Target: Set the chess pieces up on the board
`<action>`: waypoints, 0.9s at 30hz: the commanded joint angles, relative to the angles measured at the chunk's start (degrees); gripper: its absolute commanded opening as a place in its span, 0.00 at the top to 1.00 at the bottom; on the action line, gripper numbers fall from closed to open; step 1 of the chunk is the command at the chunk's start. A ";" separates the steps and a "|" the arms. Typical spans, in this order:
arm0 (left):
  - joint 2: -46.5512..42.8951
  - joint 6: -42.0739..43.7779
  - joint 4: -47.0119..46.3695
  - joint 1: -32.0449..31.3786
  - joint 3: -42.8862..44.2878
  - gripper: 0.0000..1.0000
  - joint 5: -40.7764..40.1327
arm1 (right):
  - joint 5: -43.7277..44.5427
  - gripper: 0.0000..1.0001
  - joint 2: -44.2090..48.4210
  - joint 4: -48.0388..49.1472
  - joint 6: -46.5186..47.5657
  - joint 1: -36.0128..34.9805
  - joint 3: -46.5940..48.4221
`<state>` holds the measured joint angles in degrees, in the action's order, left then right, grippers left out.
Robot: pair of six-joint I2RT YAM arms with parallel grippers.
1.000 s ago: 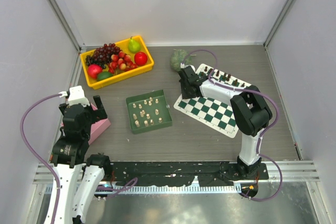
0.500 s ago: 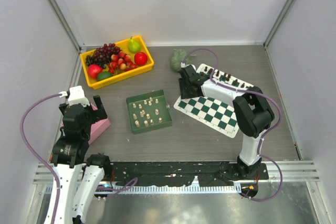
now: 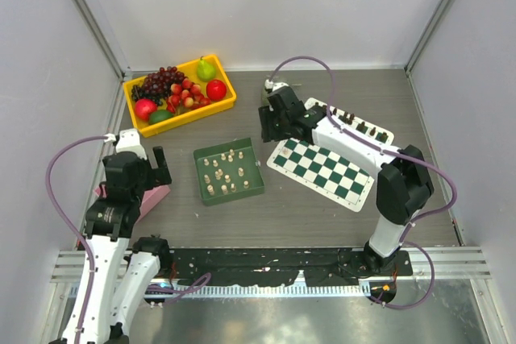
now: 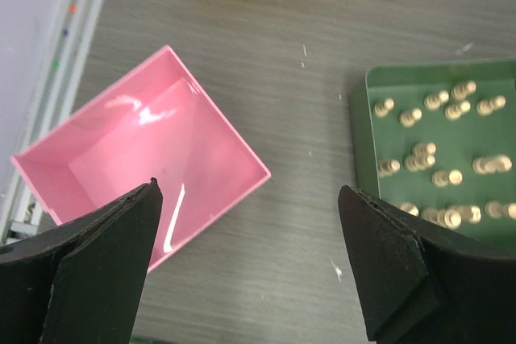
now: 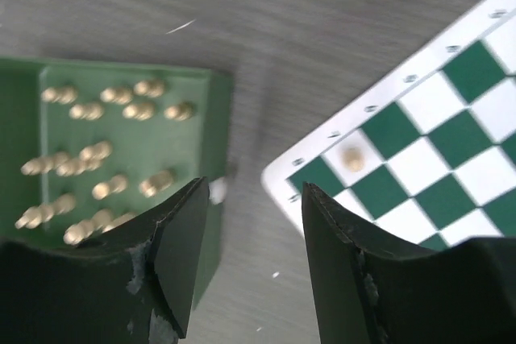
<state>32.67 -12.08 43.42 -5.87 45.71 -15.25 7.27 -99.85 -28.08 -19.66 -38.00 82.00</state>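
Observation:
Several cream chess pieces [image 5: 97, 159] lie in a green tray [image 3: 251, 184], between the arms in the top view. One cream piece [image 5: 352, 159] stands on a white square near the corner of the board [image 3: 322, 168], a green and white checkered mat. My right gripper [image 5: 254, 191] hangs open and empty above the bare table between tray and board corner; in the top view the right gripper [image 3: 268, 128] is just left of the board's far corner. My left gripper [image 4: 250, 191] is open and empty, over the table between a pink box [image 4: 137, 151] and the tray [image 4: 363, 118].
Dark chess pieces [image 3: 355, 124] line the board's far edge. A yellow tray [image 3: 211, 108] of fruit stands at the back left. The pink box [image 3: 151, 197] lies under the left arm. A green round object [image 3: 274, 84] sits behind the right gripper.
My right gripper has opened and drawn back to the left off the board's corner, leaving a cream piece there. The left arm has shifted a little to the right.

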 commanded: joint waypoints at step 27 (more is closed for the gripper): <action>4.95 -1.99 3.51 0.24 0.08 0.00 9.18 | -9.73 0.58 -26.44 -8.66 -6.18 -15.09 29.54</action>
<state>37.87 -14.59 48.03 -5.87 44.86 -7.35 -1.87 -126.67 -35.81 -24.84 -52.12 108.71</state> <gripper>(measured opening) 0.994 0.423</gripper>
